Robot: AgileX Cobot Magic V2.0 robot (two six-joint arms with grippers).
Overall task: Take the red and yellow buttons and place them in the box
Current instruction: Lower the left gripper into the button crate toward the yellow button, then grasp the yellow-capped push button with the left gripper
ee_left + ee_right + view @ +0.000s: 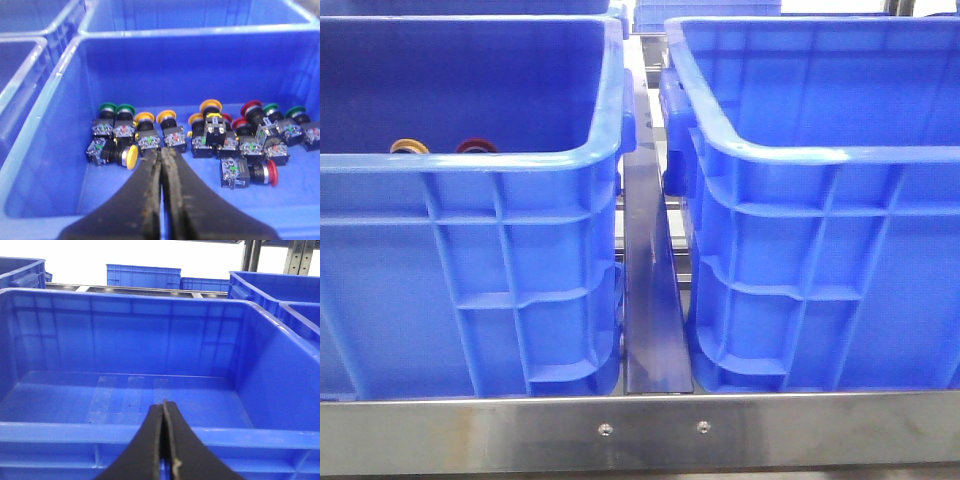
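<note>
In the left wrist view, several push buttons with yellow, red and green caps lie in a row on the floor of a blue bin (45, 165). One yellow button (131, 156) lies on its side at the near left; a red button (270, 172) lies on its side at the near right. My left gripper (161, 152) is shut and empty, its tips above the bin just before the row. In the front view, only a yellow cap (409, 146) and a red cap (476, 146) show over the left bin's rim (470, 160). My right gripper (164, 404) is shut and empty over the near wall of an empty blue box (160, 432).
Two tall blue bins stand side by side in the front view, the right one (820, 250) beside a narrow metal gap (655, 290). A steel rail (640, 430) runs along the front. More blue bins (142, 276) stand behind and beside.
</note>
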